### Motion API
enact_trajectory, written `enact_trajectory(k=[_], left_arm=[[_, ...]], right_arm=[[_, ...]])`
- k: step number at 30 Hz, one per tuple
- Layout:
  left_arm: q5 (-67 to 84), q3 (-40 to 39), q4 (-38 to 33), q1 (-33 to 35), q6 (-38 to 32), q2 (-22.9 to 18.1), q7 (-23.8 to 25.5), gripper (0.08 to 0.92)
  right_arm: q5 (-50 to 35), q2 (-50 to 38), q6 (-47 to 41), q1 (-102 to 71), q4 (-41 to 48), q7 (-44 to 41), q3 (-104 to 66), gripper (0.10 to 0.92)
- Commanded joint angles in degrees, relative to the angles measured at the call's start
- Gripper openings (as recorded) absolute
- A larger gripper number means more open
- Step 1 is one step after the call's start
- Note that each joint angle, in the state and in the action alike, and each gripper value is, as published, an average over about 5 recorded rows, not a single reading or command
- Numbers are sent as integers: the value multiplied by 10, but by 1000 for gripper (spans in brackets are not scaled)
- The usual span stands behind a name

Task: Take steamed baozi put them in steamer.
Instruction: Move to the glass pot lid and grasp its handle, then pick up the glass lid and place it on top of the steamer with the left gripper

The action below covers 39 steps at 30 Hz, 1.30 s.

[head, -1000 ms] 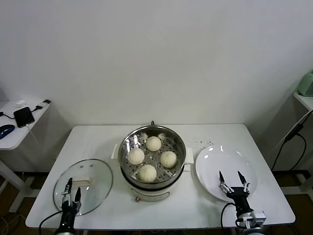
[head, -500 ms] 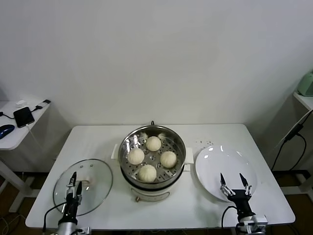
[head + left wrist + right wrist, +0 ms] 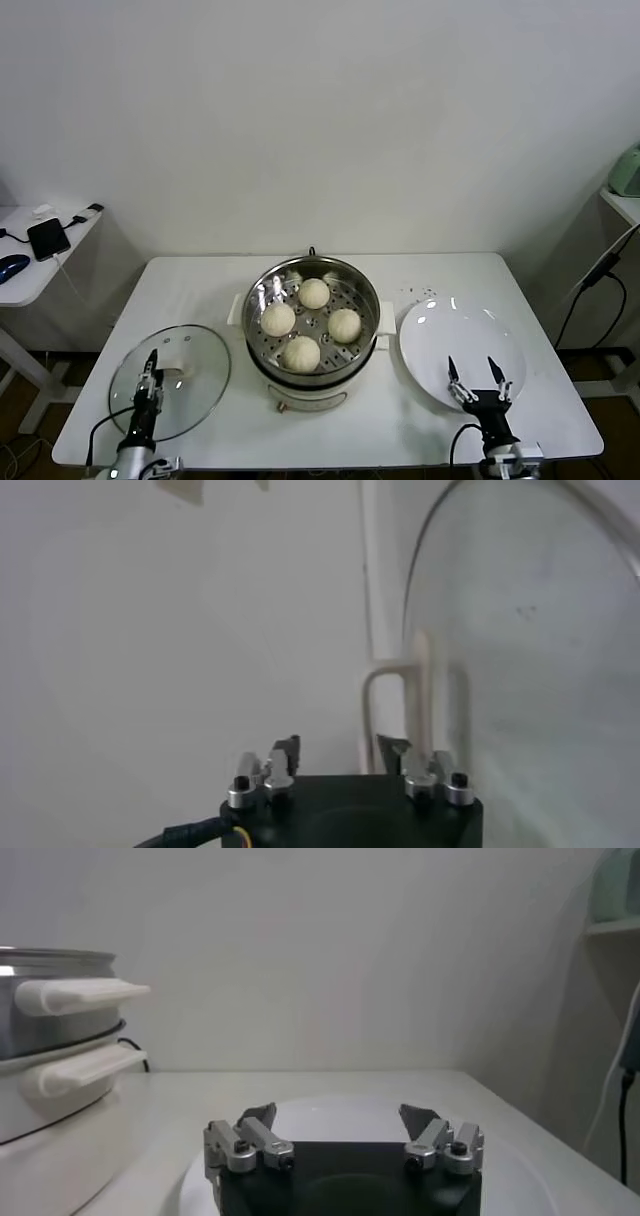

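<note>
The steamer (image 3: 312, 385) stands at the table's middle, with several cream-white steamed baozi on its perforated tray, among them one at the back (image 3: 314, 293) and one at the front (image 3: 301, 353). My left gripper (image 3: 150, 368) hangs low over the glass lid (image 3: 195, 378). Its own view shows the left gripper (image 3: 340, 743) still well open and holding nothing, with the lid's white handle (image 3: 400, 695) just ahead. My right gripper (image 3: 478, 368) stands wide open and empty over the near edge of the white plate (image 3: 470, 325). The right gripper (image 3: 338, 1114) faces the back wall.
The glass lid (image 3: 530, 630) lies flat at the front left of the white table (image 3: 200, 285). A side table (image 3: 30, 270) with a phone stands far left. A cable hangs off the right edge.
My left gripper's fingers have drawn closer together and its wrist has turned over the lid. The right gripper has barely shifted. The baozi have not moved.
</note>
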<state>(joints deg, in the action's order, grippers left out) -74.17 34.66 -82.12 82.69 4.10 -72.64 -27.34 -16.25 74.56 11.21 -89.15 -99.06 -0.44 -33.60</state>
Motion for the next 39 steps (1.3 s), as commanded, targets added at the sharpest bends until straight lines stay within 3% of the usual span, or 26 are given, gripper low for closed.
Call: enact_trajectory(k=[1, 14, 20, 29, 33, 39], left_arm=[[-1, -1, 24, -10, 0, 1, 0, 499], [21, 4, 10, -15, -7, -3, -9, 149], [64, 24, -97, 18, -7, 12, 28, 134], [201, 68, -287, 84, 64, 93, 151, 134], [226, 67, -336, 66, 106, 106, 201, 134], [174, -4, -379, 2, 161, 85, 252, 134]], right_arm=[[6, 4, -1, 0, -1, -1, 1, 823], [6, 5, 1, -1, -6, -5, -1, 823], [6, 4, 2, -2, -7, -5, -3, 823], [17, 3, -8, -5, -23, 4, -6, 823], [34, 3, -18, -4, -32, 13, -7, 823], [51, 5, -21, -7, -44, 13, -5, 823]])
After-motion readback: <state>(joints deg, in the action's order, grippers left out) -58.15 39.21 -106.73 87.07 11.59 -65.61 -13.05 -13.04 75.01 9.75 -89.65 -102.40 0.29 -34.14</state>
